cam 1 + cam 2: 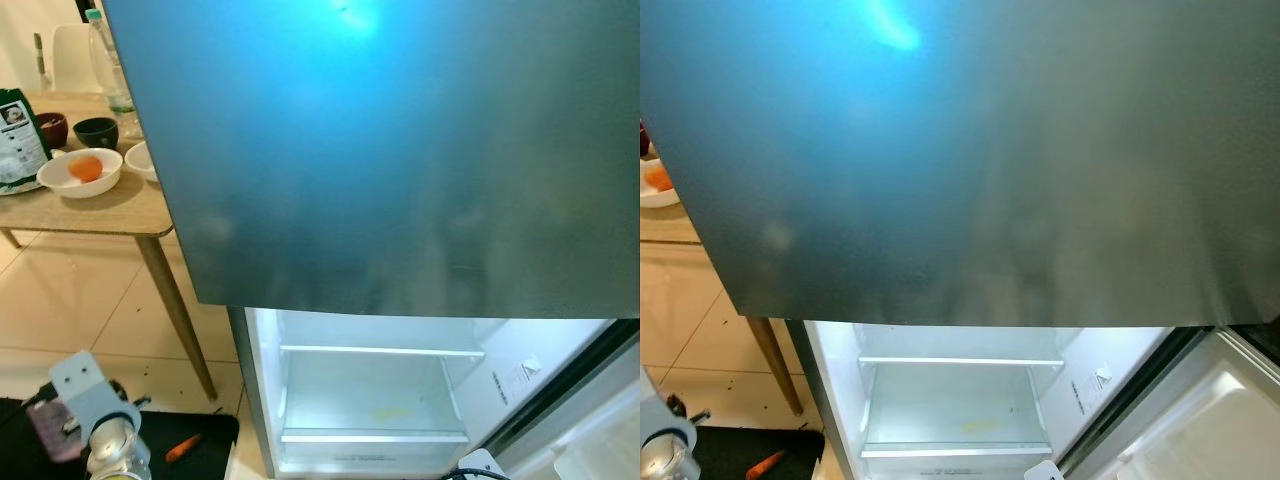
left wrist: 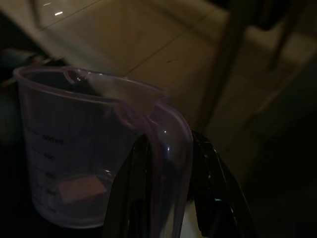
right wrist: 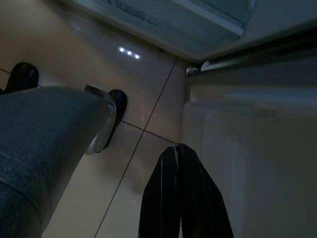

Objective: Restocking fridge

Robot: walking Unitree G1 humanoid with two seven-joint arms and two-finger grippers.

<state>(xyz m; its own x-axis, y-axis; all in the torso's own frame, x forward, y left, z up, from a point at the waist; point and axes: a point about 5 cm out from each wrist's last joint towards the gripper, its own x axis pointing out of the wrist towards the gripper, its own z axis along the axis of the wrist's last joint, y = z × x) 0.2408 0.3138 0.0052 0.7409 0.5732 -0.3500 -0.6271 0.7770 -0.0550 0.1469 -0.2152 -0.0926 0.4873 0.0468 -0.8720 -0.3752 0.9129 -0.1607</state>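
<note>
The left gripper [image 2: 168, 198] is clamped on the handle of a clear, purple-tinted plastic jug [image 2: 89, 148], one black finger [image 2: 130, 198] on each side of the curved grip. The jug stands upright, round-walled with a pouring lip, raised measuring marks down its side and a small pale label lying inside at the bottom. From the head, the same jug [image 1: 50, 425] hangs low beside the silver left wrist, over a black mat [image 1: 200, 440] where a small orange object [image 1: 183, 448] lies.

The right gripper [image 3: 179, 198] hangs with its fingers pressed together, tips touching, above glossy cream floor tiles [image 3: 124, 99] and just beside the white fridge door's inner wall.

Ahead of both grippers, the fridge [image 1: 400, 150] shows a smooth grey-blue upper door, shut, and a lit lower compartment [image 1: 375, 395], open, white-walled with a glass shelf [image 1: 380, 351].

Beyond the left gripper stands a wooden table [image 1: 110, 210] carrying a white bowl [image 1: 80, 172] with something orange, a dark bowl [image 1: 96, 131] and a bottle [image 1: 108, 60].
</note>
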